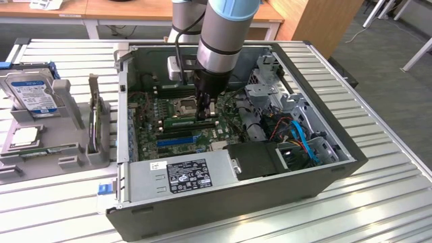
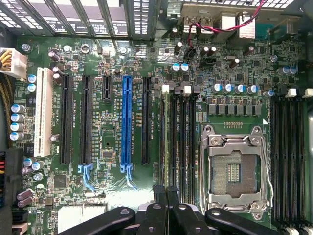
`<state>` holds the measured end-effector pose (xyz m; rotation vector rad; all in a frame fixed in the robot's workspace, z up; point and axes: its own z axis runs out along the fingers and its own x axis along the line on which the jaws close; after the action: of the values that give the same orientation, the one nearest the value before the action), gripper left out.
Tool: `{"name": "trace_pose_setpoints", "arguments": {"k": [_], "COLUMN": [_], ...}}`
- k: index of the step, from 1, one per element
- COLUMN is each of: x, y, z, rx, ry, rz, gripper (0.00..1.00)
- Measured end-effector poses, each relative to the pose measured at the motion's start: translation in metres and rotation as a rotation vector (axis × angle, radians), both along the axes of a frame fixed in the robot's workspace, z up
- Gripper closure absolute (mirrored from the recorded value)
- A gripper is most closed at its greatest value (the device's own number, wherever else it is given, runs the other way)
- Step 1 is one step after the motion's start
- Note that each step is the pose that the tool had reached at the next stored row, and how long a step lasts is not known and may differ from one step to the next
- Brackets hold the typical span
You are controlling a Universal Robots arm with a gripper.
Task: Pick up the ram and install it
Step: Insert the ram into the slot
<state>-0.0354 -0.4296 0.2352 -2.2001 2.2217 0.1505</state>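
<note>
In the exterior view the arm reaches straight down into the open computer case (image 1: 327,164), and the gripper (image 1: 206,113) hangs just above the motherboard (image 1: 145,119). Its fingers are drawn close together. The ram (image 1: 182,122) lies along a slot right at the fingertips and runs away from them toward the exterior view's left. Whether the tips pinch it or only touch its edge cannot be told. The silver power supply (image 1: 182,174) sits near the gripper, on the case wall closest to the camera. Well away from it, outside the case, a grey rack (image 1: 68,101) carries the blue-labelled hard drive (image 1: 30,91). In the wrist view the gripper (image 2: 165,192) shows its black fingers (image 2: 159,196) nearly touching, over the end of the black memory slots (image 2: 178,142). The open processor socket (image 2: 234,169) lies just beside them, and a blue expansion slot (image 2: 127,122) stands on the slots' other side, with a white slot (image 2: 44,112) farther out.
</note>
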Motion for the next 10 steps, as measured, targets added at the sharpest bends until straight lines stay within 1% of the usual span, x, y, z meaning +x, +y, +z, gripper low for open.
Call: {"name": "trace_pose_setpoints", "arguments": {"k": [3, 10], "x": [0.0000, 0.0000], "y": [0.0000, 0.0000], "z": [0.0000, -0.0003], "rx": [0.0000, 0.0000], "ry": [-0.0001, 0.0001], "rz": [0.009, 0.004], "gripper": [0.88, 0.88]}}
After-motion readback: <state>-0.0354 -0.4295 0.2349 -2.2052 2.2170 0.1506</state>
